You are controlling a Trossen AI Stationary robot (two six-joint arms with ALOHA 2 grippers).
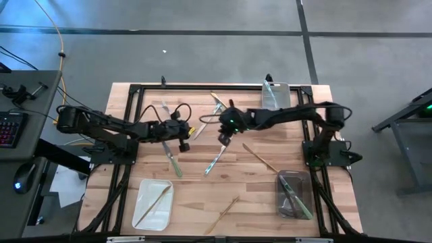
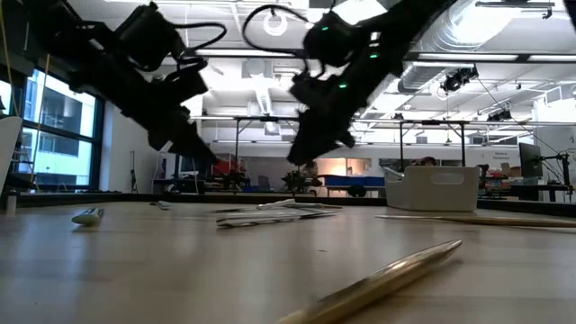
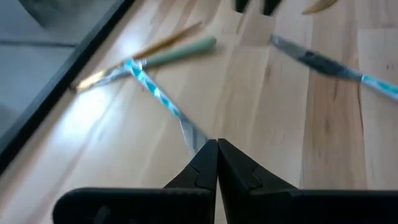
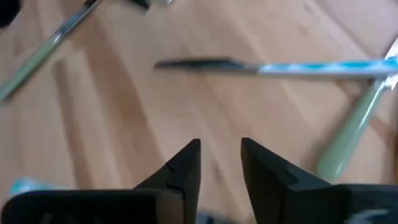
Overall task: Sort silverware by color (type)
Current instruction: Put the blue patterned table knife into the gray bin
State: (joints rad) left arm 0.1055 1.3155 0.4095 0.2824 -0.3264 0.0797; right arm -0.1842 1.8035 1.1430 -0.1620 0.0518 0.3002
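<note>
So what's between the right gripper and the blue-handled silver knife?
Just bare wooden table, in the right wrist view, from right gripper to blue-handled silver knife.

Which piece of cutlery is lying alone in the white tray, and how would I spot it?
Start at the wooden table's near edge, on the left arm's side, where a white rectangular tray sits. One slim gold piece lies slantwise inside it. It is the only utensil in that tray; the other gold pieces lie loose on the bare wood.

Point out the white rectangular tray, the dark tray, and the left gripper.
White rectangular tray [image 1: 145,191]: high view, bare floor near its rim.
Dark tray [image 1: 290,177]: high view, its upper end.
Left gripper [image 3: 217,149]: left wrist view, closed fingertips.
</note>
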